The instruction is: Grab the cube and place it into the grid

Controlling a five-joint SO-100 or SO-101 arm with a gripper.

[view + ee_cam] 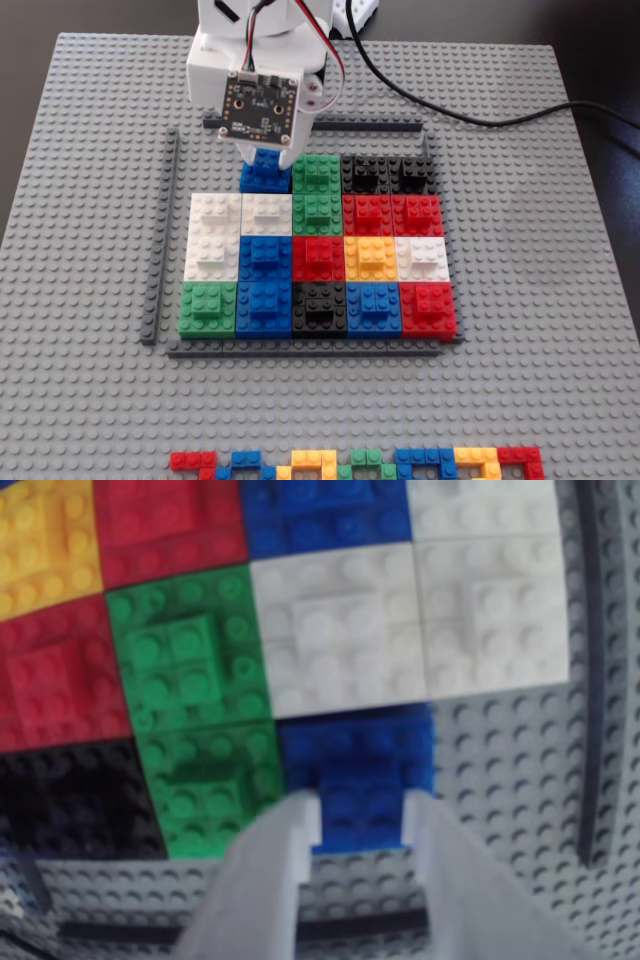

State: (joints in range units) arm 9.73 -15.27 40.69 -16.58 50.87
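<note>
Gripper (pixel 362 815) clamped on the raised top of the blue cube (pixel 360 770), which sits in the grid's (pixel 320 255) top row, directly below the fingers (pixel 275 870), touching a white block (pixel 340 630) ahead and a green block (pixel 205 780) beside it.

Hobby/lab-type tabletop robot setup, exact room can't be told. Large grey studded LEGO baseplate (pixel 560 330) fills fixed view; white 3D-printed-looking arm (pixel 262 40) w/ exposed circuit board (pixel 259 102), loose black cables (pixel 470 112) trailing off top-right over dark surface.
</note>
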